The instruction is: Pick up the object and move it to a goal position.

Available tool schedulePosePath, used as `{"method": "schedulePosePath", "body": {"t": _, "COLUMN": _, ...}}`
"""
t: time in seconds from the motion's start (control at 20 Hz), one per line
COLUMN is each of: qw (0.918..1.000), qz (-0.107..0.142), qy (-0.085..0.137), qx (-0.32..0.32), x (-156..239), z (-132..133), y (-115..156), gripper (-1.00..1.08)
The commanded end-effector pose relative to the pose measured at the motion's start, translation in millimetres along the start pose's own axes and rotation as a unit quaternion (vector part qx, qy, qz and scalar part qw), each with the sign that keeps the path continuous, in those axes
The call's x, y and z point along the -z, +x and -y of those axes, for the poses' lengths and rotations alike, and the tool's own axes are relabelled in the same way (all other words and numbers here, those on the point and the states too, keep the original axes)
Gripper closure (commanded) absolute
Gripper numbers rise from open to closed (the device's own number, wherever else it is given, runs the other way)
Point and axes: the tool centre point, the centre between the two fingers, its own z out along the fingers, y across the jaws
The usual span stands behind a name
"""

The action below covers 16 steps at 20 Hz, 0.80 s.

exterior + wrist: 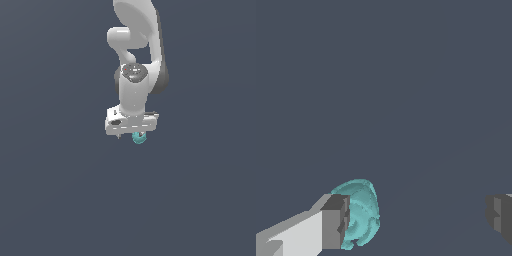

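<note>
Arm: you see a smooth, glossy white Panda arm [135, 75] of rounded, tubular links hanging straight down from the upper edge of the exterior view, with a dark grey disc-shaped cap on its wrist joint.

Gripper: the gripper [131, 136] is a flat, boxy white block set crosswise under the wrist. In the wrist view its fingers stand wide apart, one a white bar ending in a squared, matte grey pad [335, 222], the other showing only as a grey, stepped block at the opposite edge of the picture.

Object: the object [138, 138] is a small, teal, roundish lump with a ridged, wrinkled surface and an uneven outline. In the exterior view it sits just below the gripper block, toward the exterior view's right of its middle.

Contact: in the wrist view you find the object [360, 214] against the inner face of the white-barred finger; the other finger is well apart from it. You cannot tell whether they actually touch.

Ground: the surface [60, 190] is plain, matte slate blue-grey, without texture.
</note>
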Motion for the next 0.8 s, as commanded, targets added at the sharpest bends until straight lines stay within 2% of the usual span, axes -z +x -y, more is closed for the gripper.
{"method": "schedulePosePath", "body": {"t": 0.0, "qw": 0.9997, "qz": 0.000, "qy": 0.002, "qx": 0.023, "x": -11, "z": 11, "y": -10, "gripper": -0.92}}
{"method": "schedulePosePath", "body": {"t": 0.35, "qw": 0.9958, "qz": 0.001, "qy": 0.009, "qx": 0.091, "x": -41, "z": 43, "y": -44, "gripper": -0.92}}
{"method": "schedulePosePath", "body": {"t": 0.75, "qw": 0.9915, "qz": 0.001, "qy": 0.014, "qx": 0.129, "x": -56, "z": 60, "y": -65, "gripper": -0.92}}
